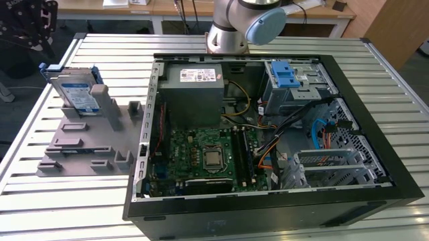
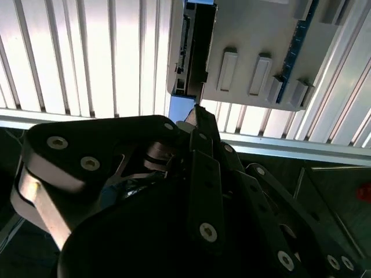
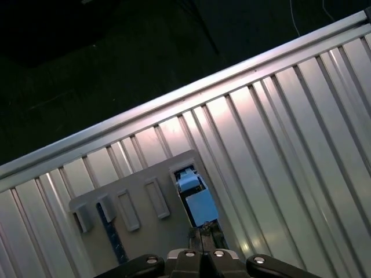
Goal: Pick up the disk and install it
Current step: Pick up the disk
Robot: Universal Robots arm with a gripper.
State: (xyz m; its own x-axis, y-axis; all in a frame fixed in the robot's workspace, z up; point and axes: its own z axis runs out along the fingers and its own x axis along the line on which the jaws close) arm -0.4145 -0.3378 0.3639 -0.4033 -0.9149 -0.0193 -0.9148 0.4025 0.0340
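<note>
The disk (image 1: 76, 94), stood on edge at the exterior view's upper left, is seen directly ahead of the gripper (image 2: 198, 111), whose fingers are pressed together.

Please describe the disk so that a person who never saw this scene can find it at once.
On the slatted metal table, look to the exterior view's left of the open computer case, where a grey plastic fixture lies. At its far end the disk stands on edge. It alone there is silver, with a blue-and-white label and a blue frame.
</note>
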